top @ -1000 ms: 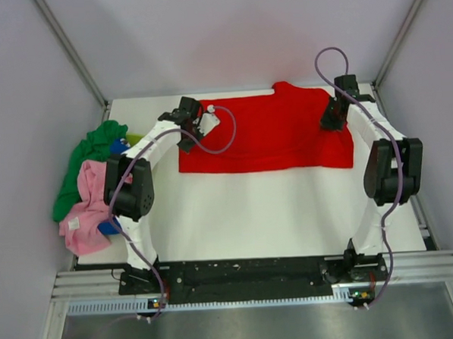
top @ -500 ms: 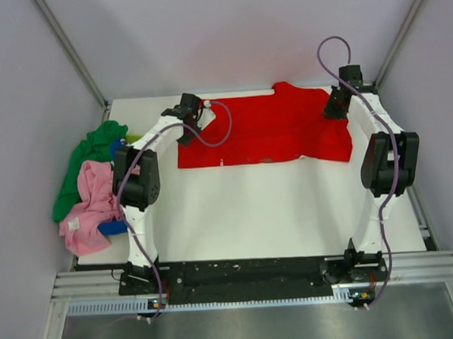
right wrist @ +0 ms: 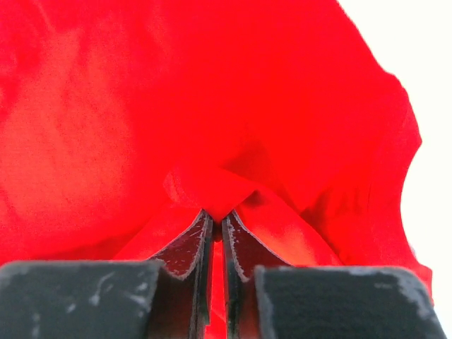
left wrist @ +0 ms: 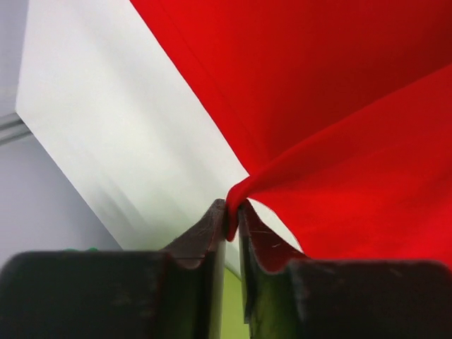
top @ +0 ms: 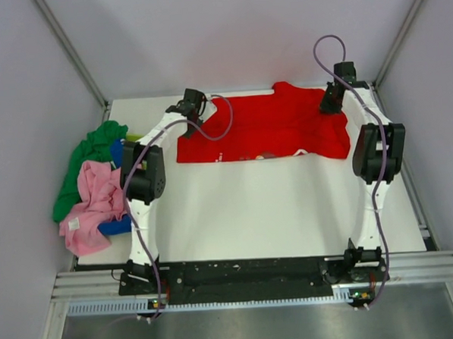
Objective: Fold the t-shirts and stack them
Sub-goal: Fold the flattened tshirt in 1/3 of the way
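**Top external view.** The red t-shirt lies spread across the 12 o'clock part of the bench. Its long axis runs from 9 to 3 o'clock, and a trace of print shows along its 6 o'clock edge. The left gripper sits at the shirt's 10 o'clock corner and the right gripper at its 2 o'clock corner. The green t-shirt, pink t-shirt and blue t-shirt are heaped unfolded at the bench's 9 o'clock edge, well apart from the red one.

**Left wrist view.** The left gripper is clamped on a thin ridge of the red t-shirt. Only a small nub of cloth sits between the fingertips. The fabric fans away toward 1 and 3 o'clock, with bare bench at 10 o'clock.

**Right wrist view.** The right gripper is closed on a thicker, bunched fold of the red t-shirt. Bench shows at 2 o'clock.

**Risks.** The step in hand appears to be a two-corner fold.
- The left hold looks shallow, so any pull along the cloth could slip the corner free and collapse that side.
- Unequal travel of the two arms would skew the fold line.
- The bunched right hold may carry more than one layer, leaving a crease or a doubled edge once the cloth is laid down.
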{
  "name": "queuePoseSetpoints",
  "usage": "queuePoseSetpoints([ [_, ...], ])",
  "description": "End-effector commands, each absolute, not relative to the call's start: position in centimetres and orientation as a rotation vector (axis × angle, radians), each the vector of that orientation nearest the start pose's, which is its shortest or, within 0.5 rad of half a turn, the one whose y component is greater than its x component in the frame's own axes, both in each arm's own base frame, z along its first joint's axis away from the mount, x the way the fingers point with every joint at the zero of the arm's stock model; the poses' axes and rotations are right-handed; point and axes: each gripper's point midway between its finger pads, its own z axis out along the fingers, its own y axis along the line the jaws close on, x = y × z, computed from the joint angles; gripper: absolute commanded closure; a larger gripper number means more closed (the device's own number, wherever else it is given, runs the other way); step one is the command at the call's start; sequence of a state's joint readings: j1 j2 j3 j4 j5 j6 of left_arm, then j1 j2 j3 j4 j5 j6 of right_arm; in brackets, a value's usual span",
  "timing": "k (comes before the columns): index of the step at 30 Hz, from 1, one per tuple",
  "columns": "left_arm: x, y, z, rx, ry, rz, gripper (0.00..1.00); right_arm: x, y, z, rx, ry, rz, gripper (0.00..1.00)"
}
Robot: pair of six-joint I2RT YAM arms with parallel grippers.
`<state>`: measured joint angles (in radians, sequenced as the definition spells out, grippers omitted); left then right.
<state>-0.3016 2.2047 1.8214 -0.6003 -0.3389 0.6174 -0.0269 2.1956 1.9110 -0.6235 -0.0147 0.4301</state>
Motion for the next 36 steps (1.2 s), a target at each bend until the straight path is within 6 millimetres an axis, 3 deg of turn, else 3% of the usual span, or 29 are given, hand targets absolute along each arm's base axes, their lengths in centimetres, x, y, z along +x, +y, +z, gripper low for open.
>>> queuePoseSetpoints([
  [1,56.4,-7.1,10.2,0.911,2.277,0.608,0.74,58.9,-1.0,12.6,0.567,2.297,0.146,0.74],
  [2,56.6,-6.9,10.3,0.895,2.292,0.596,0.64,59.1,-1.3,12.6,0.580,2.300,0.141,0.55],
  [3,57.1,-6.6,10.7,0.866,2.302,0.589,0.55,58.7,-1.6,13.0,0.592,2.314,0.138,0.46],
  [6,57.1,-6.0,13.2,0.812,2.317,0.522,0.34,56.3,-2.9,14.7,0.589,2.356,0.089,0.35],
  [9,54.1,-7.4,14.8,0.938,2.274,0.384,0.30,51.7,-5.0,15.7,0.598,2.384,-0.069,0.26],
  [12,49.9,-9.8,14.4,1.189,2.171,0.223,0.29,47.5,-5.0,14.3,0.590,2.462,-0.073,0.26],
  [14,46.9,-11.1,12.3,1.367,2.114,0.128,0.27,45.3,-4.2,12.2,0.589,2.536,-0.011,0.27],
  [16,45.3,-11.3,10.5,1.492,2.084,0.122,0.24,43.7,-3.7,10.2,0.597,2.598,0.023,0.29],
  [19,44.5,-10.9,8.1,1.565,2.138,0.151,0.24,42.2,-4.6,7.4,0.627,2.654,-0.067,0.34],
  [23,44.8,-10.8,6.0,1.590,2.203,0.155,0.26,42.6,-4.9,5.4,0.605,2.688,-0.092,0.49],
  [25,44.8,-10.8,5.0,1.605,2.218,0.154,0.30,42.8,-5.2,4.7,0.605,2.697,-0.100,0.63],
  [26,44.7,-10.7,4.6,1.610,2.227,0.159,0.37,42.9,-5.4,4.8,0.611,2.692,-0.104,0.74],
  [28,44.8,-10.7,4.1,1.604,2.236,0.161,0.69,42.9,-6.5,5.2,0.640,2.671,-0.152,0.97],
  [29,44.8,-9.9,3.9,1.599,2.253,0.217,0.92,42.9,-7.4,5.7,0.651,2.652,-0.200,1.00],
  [30,44.9,-9.6,3.8,1.592,2.254,0.238,1.00,42.9,-8.3,6.2,0.658,2.634,-0.236,1.00],
  [33,44.5,-9.2,3.4,1.617,2.258,0.255,1.00,43.6,-10.0,7.6,0.687,2.588,-0.248,1.00],
  [36,44.2,-8.9,3.1,1.631,2.264,0.270,1.00,44.3,-11.6,7.0,0.735,2.581,-0.228,1.00],
])
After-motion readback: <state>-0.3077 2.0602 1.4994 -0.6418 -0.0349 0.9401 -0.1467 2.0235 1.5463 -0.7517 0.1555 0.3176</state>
